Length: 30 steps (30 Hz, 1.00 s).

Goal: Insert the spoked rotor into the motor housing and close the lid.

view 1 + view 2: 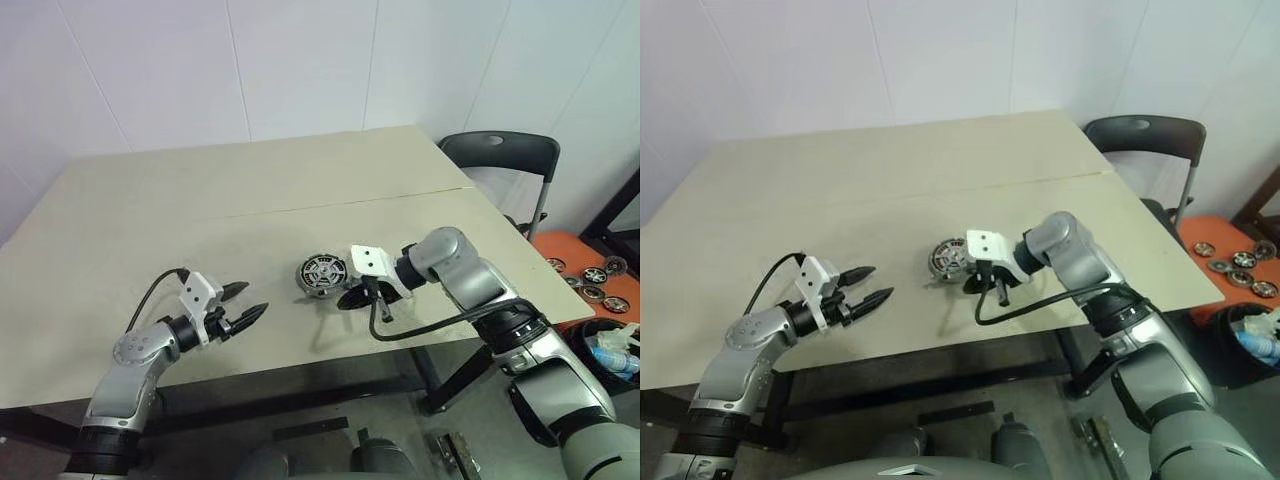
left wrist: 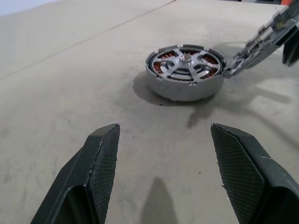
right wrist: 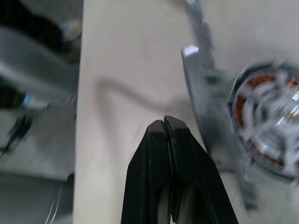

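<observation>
The motor housing (image 2: 185, 77) sits on the table (image 1: 200, 210) near its front edge, with the spoked rotor (image 2: 187, 64) already seated inside the ring of copper windings; the lid (image 2: 254, 46) leans tilted against the housing's rim on the right arm's side, one edge touching the housing and the rest propped up, so it is not yet closed; the right pincer (image 3: 164, 122) has its fingers pressed together on nothing and hovers just beside the lid, while the left pincer (image 2: 161, 140) stands wide apart and empty, well short of the housing; the risk, as I judge it, is that a push from the shut fingers meets the slanted lid off-centre, so it slides off the rim onto the table or shoves the unbraced housing sideways toward the table edge; a lid dropped crooked could also jam on the rotor's hub rather than seat.
</observation>
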Motion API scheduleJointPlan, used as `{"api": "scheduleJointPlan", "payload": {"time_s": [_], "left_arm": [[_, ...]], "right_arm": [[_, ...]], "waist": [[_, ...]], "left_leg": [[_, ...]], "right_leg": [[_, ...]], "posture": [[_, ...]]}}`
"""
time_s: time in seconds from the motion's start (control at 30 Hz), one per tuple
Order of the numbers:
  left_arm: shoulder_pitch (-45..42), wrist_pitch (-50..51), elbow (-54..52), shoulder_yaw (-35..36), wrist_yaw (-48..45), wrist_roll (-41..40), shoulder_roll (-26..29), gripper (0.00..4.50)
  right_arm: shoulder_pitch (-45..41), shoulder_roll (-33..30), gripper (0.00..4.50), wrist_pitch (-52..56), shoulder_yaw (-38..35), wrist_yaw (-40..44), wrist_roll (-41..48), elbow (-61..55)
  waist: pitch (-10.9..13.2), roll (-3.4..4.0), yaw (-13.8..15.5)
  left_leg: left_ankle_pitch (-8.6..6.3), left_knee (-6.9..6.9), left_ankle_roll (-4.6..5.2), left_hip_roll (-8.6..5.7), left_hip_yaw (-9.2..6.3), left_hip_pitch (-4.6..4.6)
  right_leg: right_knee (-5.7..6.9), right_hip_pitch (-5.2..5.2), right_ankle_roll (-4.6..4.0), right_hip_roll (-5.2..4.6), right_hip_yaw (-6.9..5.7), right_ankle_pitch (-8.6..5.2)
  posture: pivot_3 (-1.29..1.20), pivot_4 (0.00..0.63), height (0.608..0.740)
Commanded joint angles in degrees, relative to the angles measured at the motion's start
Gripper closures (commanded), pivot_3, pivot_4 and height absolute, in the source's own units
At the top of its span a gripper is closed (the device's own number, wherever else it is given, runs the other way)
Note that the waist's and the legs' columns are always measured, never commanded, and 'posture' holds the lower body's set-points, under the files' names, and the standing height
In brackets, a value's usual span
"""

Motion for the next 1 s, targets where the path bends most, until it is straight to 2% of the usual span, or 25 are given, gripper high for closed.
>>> {"api": "scheduleJointPlan", "payload": {"time_s": [0.03, 0.47, 1.0], "left_arm": [[-0.39, -1.38, -0.13, 0.38, -0.03, 0.14, -0.06, 1.17], [-0.32, -0.1, -1.39, -0.19, 0.64, -0.05, -0.15, 1.17], [-1.08, 3.02, -5.03, -0.67, 2.43, -0.24, -0.14, 1.17]], "right_arm": [[-3.08, 2.39, 4.46, 0.36, -3.08, -4.31, 1.57, 0.9], [-5.63, 7.69, 4.46, -3.97, -3.82, -16.89, -0.91, 8.74], [-0.65, 11.91, 4.46, -5.12, -1.62, -26.31, -4.2, 13.33]], "waist": [[0.0, 0.0, -0.1], [-0.01, -0.01, -0.14], [-0.01, -0.01, -0.14]], "left_leg": [[0.0, 0.0, 0.0, 0.0, 0.01, 0.01], [0.0, 0.0, 0.0, -0.01, 0.0, 0.02], [0.0, 0.0, 0.0, -0.01, 0.0, 0.03]], "right_leg": [[0.01, 0.0, 0.0, 0.0, 0.0, 0.0], [0.03, -0.01, -0.06, 0.02, 0.0, 0.04], [0.05, 0.0, -0.07, 0.02, 0.01, 0.05]], "posture": [[0.0, 0.0, 0.74], [0.0, 0.0, 0.74], [0.0, 0.0, 0.74]]}}
